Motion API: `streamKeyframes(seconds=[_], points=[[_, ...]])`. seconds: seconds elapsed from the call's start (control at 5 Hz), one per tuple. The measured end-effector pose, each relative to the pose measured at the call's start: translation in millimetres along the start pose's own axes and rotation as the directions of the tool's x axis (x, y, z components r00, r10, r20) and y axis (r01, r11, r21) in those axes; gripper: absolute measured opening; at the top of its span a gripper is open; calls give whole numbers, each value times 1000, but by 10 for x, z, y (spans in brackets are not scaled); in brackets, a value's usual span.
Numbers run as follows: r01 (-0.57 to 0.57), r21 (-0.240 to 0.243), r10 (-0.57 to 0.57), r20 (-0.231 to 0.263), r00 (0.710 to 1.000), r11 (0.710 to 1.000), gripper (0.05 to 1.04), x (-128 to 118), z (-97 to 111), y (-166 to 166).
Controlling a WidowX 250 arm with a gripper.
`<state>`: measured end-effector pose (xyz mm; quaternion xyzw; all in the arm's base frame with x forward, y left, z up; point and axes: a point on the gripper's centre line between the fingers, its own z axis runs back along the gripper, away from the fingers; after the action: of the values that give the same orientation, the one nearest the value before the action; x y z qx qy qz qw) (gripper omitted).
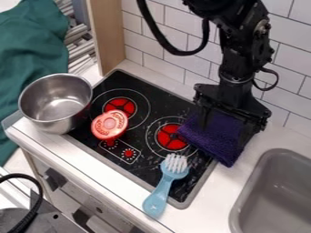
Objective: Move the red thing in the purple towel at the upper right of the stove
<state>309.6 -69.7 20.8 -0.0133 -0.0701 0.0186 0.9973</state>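
The black gripper [224, 131] hangs over the purple towel [218, 129], its fingers spread apart with towel cloth showing between them. Whether they touch the cloth I cannot tell. The towel lies bunched across the right edge of the black stove [146, 152], partly on the counter. A red, round-topped thing [109, 124] is on the stove's left part, near the control markings and apart from the towel.
A metal pot [56, 103] sits at the stove's left edge. The blue brush [161, 185] lies across the stove's front edge, bristles toward the right burner. At the lower right is a grey sink [276, 182]; a tiled wall [164, 54] stands behind.
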Motion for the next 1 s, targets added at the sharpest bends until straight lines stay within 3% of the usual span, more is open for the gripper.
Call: streamKeyframes(seconds=[0.2, 0.4, 1.0], points=[[1, 7, -1, -32, 999, 1000, 1001, -61, -88, 17], [-34, 8, 34, -34, 999, 999, 1001, -113, -120, 358], [-193, 99, 198, -44, 979, 976, 1001, -221, 49, 1618]])
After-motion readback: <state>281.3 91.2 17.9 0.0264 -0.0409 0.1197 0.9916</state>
